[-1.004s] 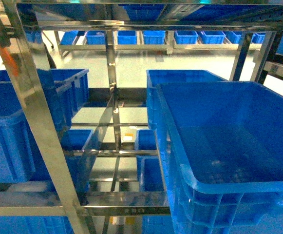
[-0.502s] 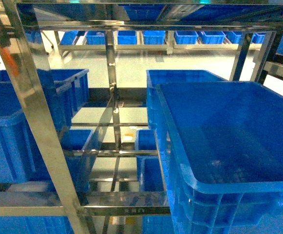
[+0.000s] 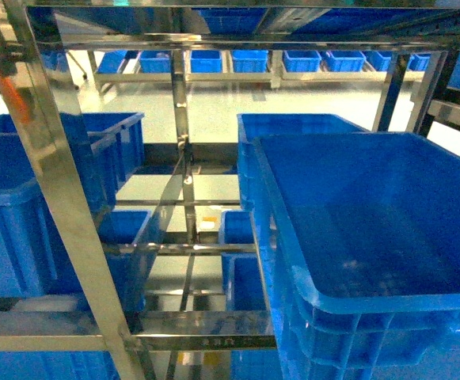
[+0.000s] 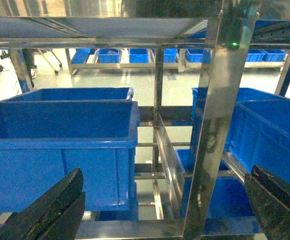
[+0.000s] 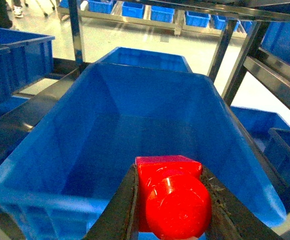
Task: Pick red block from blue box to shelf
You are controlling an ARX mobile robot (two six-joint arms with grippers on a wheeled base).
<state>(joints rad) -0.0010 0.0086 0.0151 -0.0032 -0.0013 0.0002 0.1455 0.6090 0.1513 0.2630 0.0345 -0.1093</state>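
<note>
A large crate [image 3: 372,237] sits on the right side of the shelf [image 3: 55,198], with a second crate [image 3: 293,127] directly behind it. Across the middle post, another crate [image 3: 8,214] sits on the left side of the same tier. More crates [image 3: 249,60] line a low rack on the floor well behind.

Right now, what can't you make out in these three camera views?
- Head view: neither gripper shows; the red block appears only in the right wrist view.
- Right wrist view: the right gripper is cut off by the bottom edge, and the block hides the crate floor below it.
- Left wrist view: the left gripper shows only as two dark fingers at the bottom corners; the shelf post hides part of the right-hand crates.
- The turquoise box appears in no view.
</note>
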